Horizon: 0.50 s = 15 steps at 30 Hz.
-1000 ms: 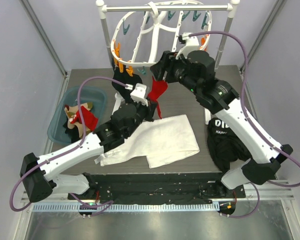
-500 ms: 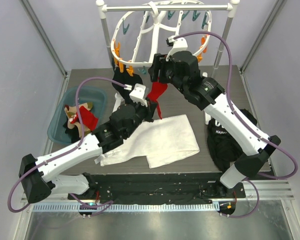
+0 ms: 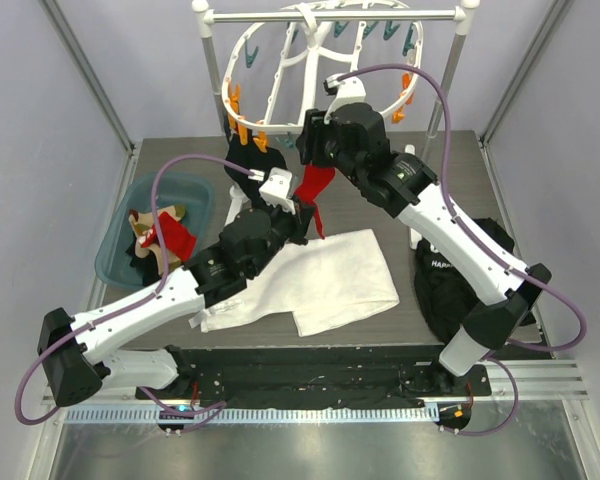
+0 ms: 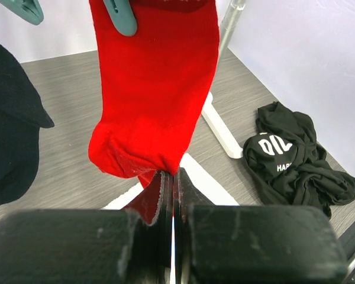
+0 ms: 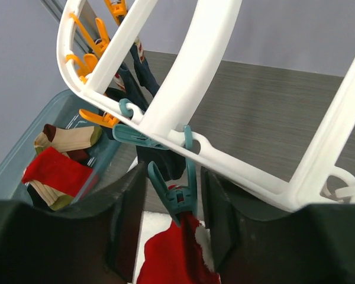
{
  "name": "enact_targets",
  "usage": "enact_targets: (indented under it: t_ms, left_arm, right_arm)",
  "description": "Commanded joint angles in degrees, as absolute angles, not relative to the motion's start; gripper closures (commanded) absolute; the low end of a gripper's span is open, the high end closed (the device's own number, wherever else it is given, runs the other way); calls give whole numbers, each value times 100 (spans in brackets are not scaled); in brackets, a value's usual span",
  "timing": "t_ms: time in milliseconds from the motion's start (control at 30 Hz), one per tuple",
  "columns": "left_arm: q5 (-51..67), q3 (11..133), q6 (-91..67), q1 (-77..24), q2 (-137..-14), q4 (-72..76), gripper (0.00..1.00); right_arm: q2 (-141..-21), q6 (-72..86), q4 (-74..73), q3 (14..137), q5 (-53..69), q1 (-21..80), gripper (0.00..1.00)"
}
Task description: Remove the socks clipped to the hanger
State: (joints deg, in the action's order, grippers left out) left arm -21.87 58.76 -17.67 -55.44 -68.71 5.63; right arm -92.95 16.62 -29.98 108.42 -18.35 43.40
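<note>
A red sock point(image 3: 316, 184) hangs from a teal clip point(image 5: 186, 190) on the white hanger point(image 3: 280, 90), which hangs from the rail. My left gripper point(image 4: 173, 177) is shut on the red sock's toe point(image 4: 151, 106) from below. My right gripper point(image 5: 173, 219) is open, one finger on each side of the teal clip's handles, not squeezing them. A black sock point(image 4: 12, 136) hangs left of the red one point(image 3: 242, 170). Several socks point(image 3: 160, 235) lie in the teal tub point(image 3: 125, 215).
A white cloth point(image 3: 320, 280) lies on the table centre. A black garment with white lettering point(image 3: 455, 275) lies at right. The grey rail point(image 3: 330, 16) with upright poles stands at the back.
My right gripper has moved left and in toward the hanger, and now straddles the teal clip above the red sock. The left arm has held still.
</note>
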Motion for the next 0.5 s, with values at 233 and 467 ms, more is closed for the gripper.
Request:
enact_targets:
  t_ms: [233,467]
  left_arm:
    - [-2469,5696,-1687,-5564,-6662,800,100]
    - [-2575,5581,-1714,-5572,-6618,782,100]
  right_arm:
    - [-9123,1626,-2453,10864,-2258,4368,97]
    - [-9062,1635,-2355,10758,-2312,4368,99]
